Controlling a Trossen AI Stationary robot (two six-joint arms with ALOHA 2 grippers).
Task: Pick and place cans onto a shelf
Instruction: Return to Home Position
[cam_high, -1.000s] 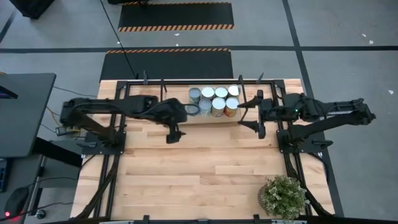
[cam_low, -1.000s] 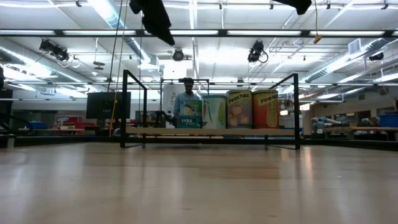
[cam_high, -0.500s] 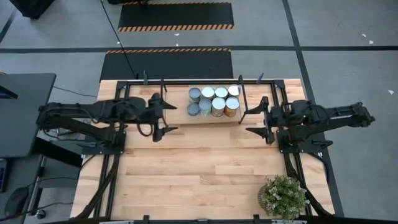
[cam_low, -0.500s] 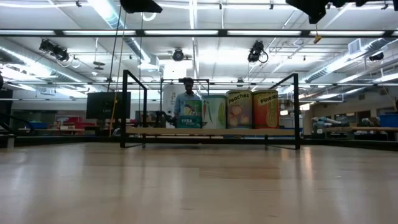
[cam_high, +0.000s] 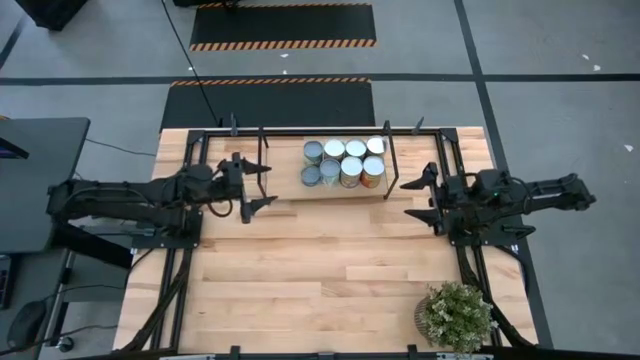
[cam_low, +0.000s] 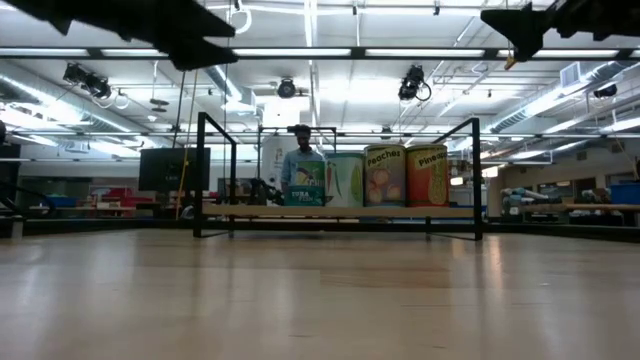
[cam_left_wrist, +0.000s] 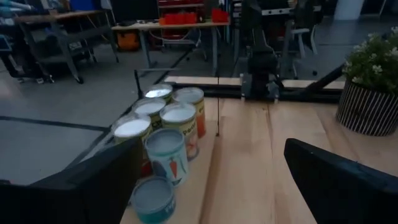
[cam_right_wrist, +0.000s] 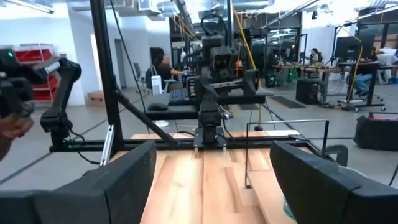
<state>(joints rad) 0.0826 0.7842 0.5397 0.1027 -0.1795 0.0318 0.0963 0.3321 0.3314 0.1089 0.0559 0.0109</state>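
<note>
My left pincer (cam_high: 262, 184) hangs above the desk (cam_high: 330, 270) just left of the shelf (cam_high: 283, 176), its 2 fingers spread wide with nothing between them. My right pincer (cam_high: 414, 198) hangs just past the shelf's right end, a little less wide and empty. Both point inward across the desk, each arm folded close to its base. From desk height the arms show only as dark shapes in the top corners, well above the shelf.

The 8 cans (cam_high: 343, 162) stand upright on the shelf at the desk's far edge. They are packed in 2 rows of 4 and take up the right part of the board. From desk height the near row shows 4 labels side by side: a short tuna can (cam_low: 305, 186) at the left, then a taller pale green can (cam_low: 345, 180), a peaches can (cam_low: 384, 175) and a pineapple can (cam_low: 432, 175). Thin black posts rise at the shelf's corners. A person (cam_low: 298, 140) stands in the room beyond, partly hidden behind the tuna can.

My left wrist camera looks past my own fingers (cam_left_wrist: 81, 186) at the cans — a low one with a blue-grey top nearest, a carrot-labelled can (cam_left_wrist: 166, 155) right behind it, white tops farther on.

A potted plant (cam_high: 456, 315) sits near the desk's near right corner, well apart from both pincers.
</note>
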